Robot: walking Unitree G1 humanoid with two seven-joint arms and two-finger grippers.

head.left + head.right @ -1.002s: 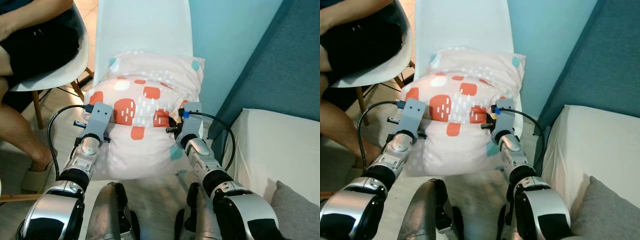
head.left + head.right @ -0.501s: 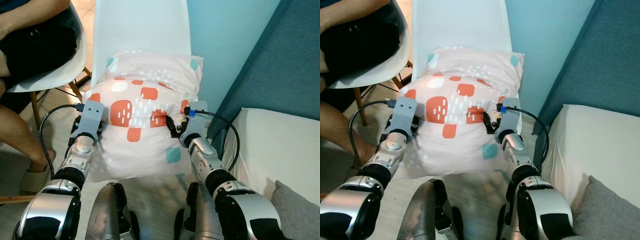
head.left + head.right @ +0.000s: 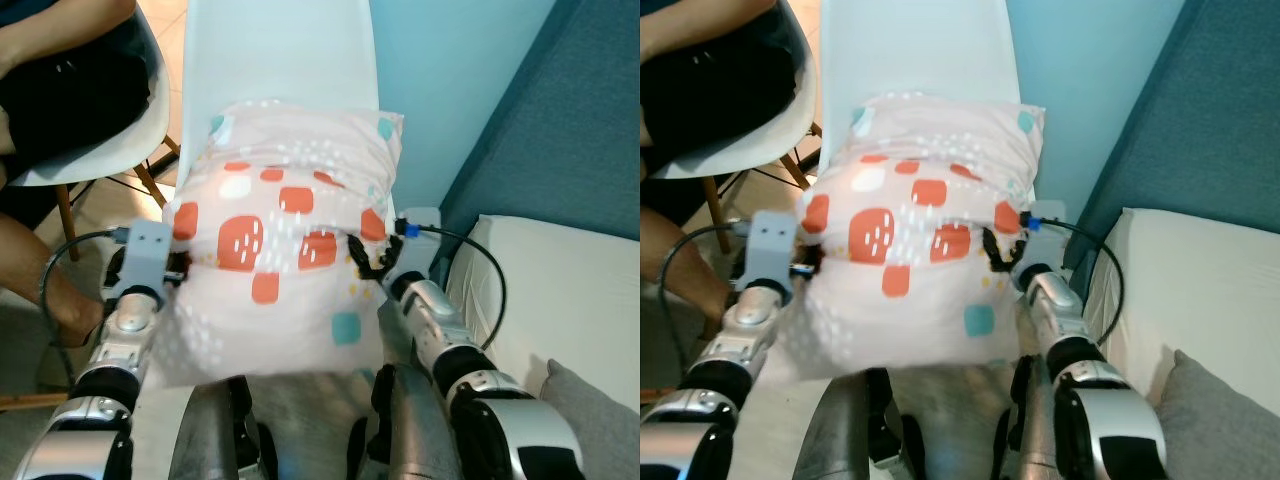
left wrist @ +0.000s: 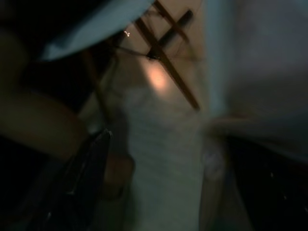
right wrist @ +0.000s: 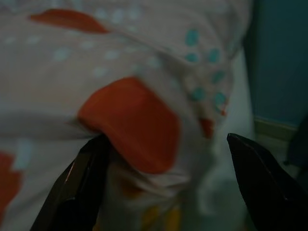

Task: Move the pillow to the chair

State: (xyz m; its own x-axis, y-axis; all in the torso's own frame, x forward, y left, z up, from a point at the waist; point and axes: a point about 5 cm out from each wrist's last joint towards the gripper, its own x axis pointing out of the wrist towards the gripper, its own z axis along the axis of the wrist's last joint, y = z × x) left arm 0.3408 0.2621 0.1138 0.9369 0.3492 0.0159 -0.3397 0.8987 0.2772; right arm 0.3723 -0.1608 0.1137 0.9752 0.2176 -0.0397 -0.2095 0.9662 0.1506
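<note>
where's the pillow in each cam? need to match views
Left eye view: pillow centre frame, on the white chair, between the two arms.
Right eye view: pillow centre, same place.
Left wrist view: too dark and blurred to tell.
Right wrist view: pillow close up, between the right claw fingers.
Shared landmark: the big orange patches.

A white chair (image 3: 290, 60) with a tall back carries a pink pillow (image 3: 285, 255) patterned with red patches, which covers the seat and overhangs its front edge.
</note>
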